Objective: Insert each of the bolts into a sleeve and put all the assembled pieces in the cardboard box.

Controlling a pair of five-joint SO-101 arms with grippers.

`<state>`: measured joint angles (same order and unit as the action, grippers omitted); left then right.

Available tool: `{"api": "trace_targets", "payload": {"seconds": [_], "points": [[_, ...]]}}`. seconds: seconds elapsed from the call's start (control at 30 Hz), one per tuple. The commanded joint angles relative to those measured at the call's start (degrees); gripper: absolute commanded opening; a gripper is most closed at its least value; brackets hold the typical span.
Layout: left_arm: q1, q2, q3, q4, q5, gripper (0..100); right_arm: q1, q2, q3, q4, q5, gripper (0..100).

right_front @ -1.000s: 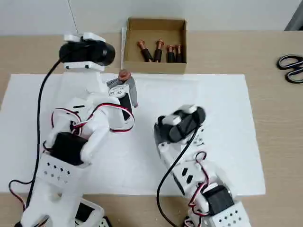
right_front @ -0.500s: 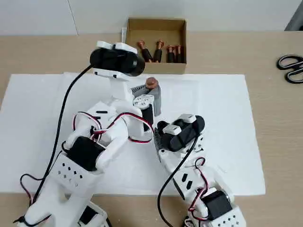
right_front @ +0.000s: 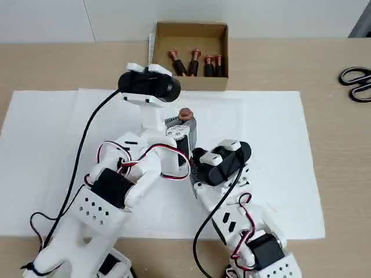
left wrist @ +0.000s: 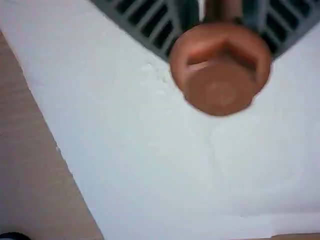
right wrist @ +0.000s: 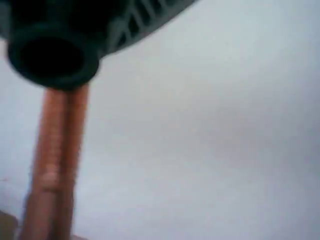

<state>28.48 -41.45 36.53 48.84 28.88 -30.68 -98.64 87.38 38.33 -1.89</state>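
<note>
Bolt (left wrist: 220, 70) in left fingers (left wrist: 137, 15) | sleeve (right wrist: 52, 55) in right fingers (right wrist: 145, 20) (shaft just beside)

Black scissors (right_front: 355, 83) on wooden table (right_front: 324, 63), white paper sheet (right_front: 278, 139)

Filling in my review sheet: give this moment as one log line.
left gripper: shut on bolt | right gripper: shut on sleeve | bolt shaft next to sleeve, insertion unclear | cardboard box: four assembled pieces

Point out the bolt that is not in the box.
The bolt clamped in the left gripper, above the white sheet; the other four lie inside the cardboard box.
</note>
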Motion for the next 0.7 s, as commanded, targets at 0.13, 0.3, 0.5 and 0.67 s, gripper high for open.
{"api": "trace_targets", "payload": {"seconds": [0.13, 0.3, 0.5, 0.67], "points": [[-0.35, -1.93, -6.37, -1.41, 0.35, 1, -0.31, -0.92, -0.26, -1.54, 0.26, 0.4], [-0.35, -1.93, -6.37, -1.41, 0.35, 1, -0.31, -1.01, -0.26, -1.54, 0.26, 0.4], [1.41, -2.02, -6.55, 0.97, 0.35, 1, -0.31, -1.01, 0.0, -1.54, 0.26, 0.4], [2.02, -2.02, -6.55, 1.76, 0.35, 1, -0.31, -1.01, 0.0, -1.54, 0.26, 0.4]]}}
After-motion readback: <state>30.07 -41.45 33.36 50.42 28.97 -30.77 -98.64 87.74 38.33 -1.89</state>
